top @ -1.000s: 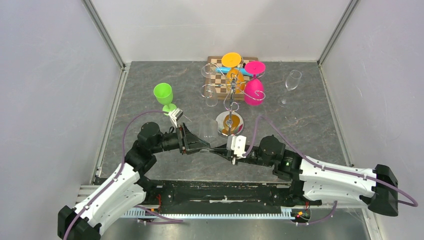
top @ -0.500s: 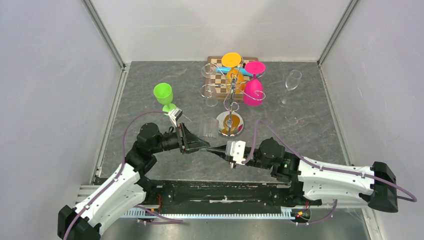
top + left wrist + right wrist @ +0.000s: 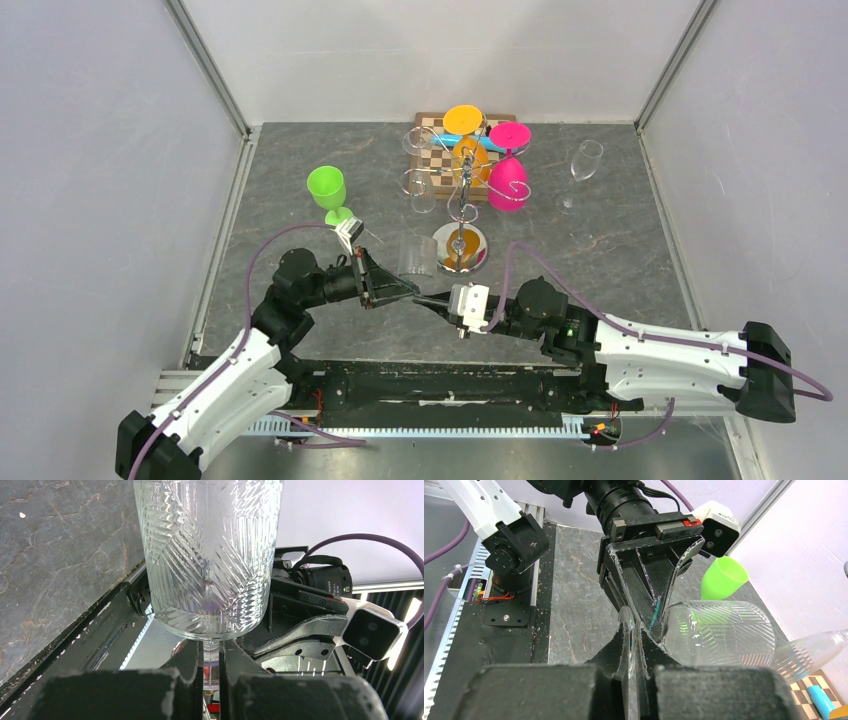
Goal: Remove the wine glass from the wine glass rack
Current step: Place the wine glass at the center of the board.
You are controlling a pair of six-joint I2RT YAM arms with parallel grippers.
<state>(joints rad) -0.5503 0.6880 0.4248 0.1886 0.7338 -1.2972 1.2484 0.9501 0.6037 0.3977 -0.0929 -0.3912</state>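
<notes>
Handover moment: clear ribbed wine glass [image 3: 415,256] lies sideways just in front of the shiny chrome wine glass rack [image 3: 461,250], left fingers [image 3: 185,680] clamped on its stem, right fingers [image 3: 616,655] clamped on its foot. Best release one side gently, then draw clear of the pink goblet [image 3: 508,183] and orange goblet [image 3: 471,158] hanging there; lime-green goblet [image 3: 326,186] stands left of the rack.

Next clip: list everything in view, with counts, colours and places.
wine glass rack: 1, chrome, table centre
orange glass: 1, hanging on rack
pink glass: 1, hanging on rack
clear hanging glass: 1, rack's left side
ribbed wine glass: 1, clear, off the rack, held by both grippers
green goblet: 1, standing left
champagne flute: 1, clear, standing right
chessboard: 1, brown-cream, behind rack
blue object: 1, on chessboard
left gripper: black, shut on stem
right gripper: black, shut on foot
</notes>
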